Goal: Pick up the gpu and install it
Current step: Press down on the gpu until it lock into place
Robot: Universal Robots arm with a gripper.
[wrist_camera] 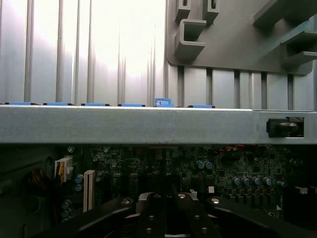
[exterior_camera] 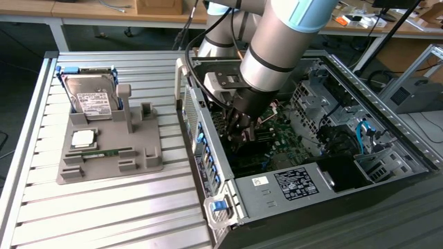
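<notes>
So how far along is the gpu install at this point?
Gripper is shut and down inside the open computer case, just above the motherboard. The gray holder on the table carries the hard drive; the slots beside it hold a CPU and a green RAM stick. Whether the gpu is gripped or seated, I cannot tell.

I see a desk topped with ribbed, silver aluminium slats running across its width. Directly on it, toward the exterior view's left, sits a grey moulded plastic holder tray with upright slots and brackets. Just beside that tray, on the exterior view's right, an open black and silver desktop computer case lies on its side on the same slats, its metal edge with blue plastic clips facing the tray.
</notes>
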